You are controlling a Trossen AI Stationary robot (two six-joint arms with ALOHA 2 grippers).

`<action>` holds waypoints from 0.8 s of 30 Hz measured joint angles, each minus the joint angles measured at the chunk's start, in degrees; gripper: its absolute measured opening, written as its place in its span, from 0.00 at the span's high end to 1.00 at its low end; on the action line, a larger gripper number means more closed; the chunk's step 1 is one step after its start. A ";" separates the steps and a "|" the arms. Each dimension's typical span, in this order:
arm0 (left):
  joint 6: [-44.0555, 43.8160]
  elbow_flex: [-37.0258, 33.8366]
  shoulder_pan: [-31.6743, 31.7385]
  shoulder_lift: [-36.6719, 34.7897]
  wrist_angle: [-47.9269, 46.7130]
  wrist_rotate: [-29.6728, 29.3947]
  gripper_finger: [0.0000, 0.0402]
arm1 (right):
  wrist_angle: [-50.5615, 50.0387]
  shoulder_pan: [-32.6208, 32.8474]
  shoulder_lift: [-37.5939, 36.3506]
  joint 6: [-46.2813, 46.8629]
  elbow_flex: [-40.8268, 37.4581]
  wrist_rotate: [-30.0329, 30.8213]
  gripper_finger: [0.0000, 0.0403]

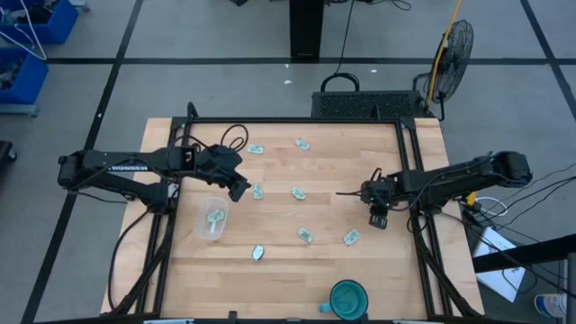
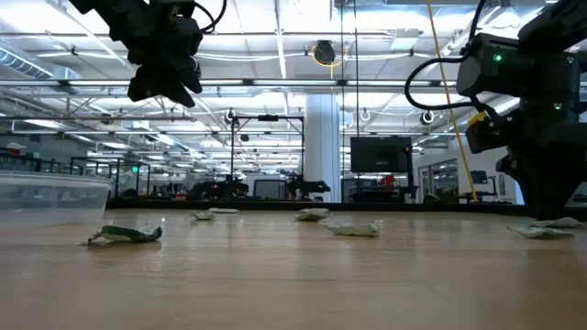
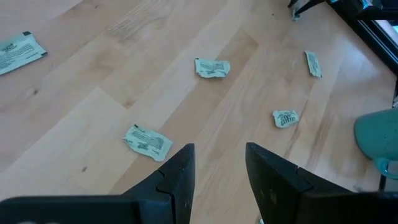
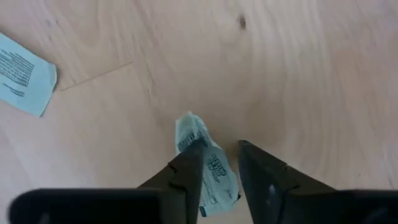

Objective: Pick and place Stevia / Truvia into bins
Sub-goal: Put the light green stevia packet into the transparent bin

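Reaching in from three o'clock, the right claw [image 4: 214, 171] is pointed down at the desk [image 1: 342, 171], its fingers straddling a sachet [image 4: 202, 155] without clenching. The left claw [image 3: 217, 180] is held released, empty, above the desk beside the tub [image 1: 212, 219] at nine o'clock.

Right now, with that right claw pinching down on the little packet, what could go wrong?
The right gripper is down at the table with its fingers either side of a crumpled sachet. Only part of it sits between them, so it might slip out on lifting. The clear tub stands on the far side of the table, near the left gripper, so carrying it across could bring the two arms close together. Another sachet lies nearby but looks clear.
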 joint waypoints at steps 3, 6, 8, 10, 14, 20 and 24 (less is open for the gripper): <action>-0.01 0.00 0.00 0.00 0.02 -0.01 0.63 | 1.28 -0.06 -0.01 0.88 -1.53 -1.97 0.86; -0.04 0.00 0.00 0.00 0.07 -0.03 0.63 | 2.38 -0.06 -0.14 3.46 -1.76 -3.26 0.96; -0.05 0.00 0.00 0.00 0.55 -0.04 0.63 | 4.29 -0.03 -0.46 4.40 -1.20 -4.31 0.99; 0.00 0.00 -0.02 0.00 2.00 -0.50 0.63 | 8.56 0.07 -0.34 4.58 -0.39 -6.50 0.99; 0.30 0.00 0.14 0.08 5.97 -2.53 0.63 | 24.94 -0.42 -0.62 5.57 2.37 -5.63 1.00; 0.39 -0.02 0.65 0.09 12.55 -9.00 0.63 | 50.01 -3.70 -0.24 6.06 3.94 11.65 1.00; 0.52 -0.02 1.14 0.11 20.74 -14.59 0.63 | 69.19 -8.17 2.45 7.90 4.21 19.26 1.00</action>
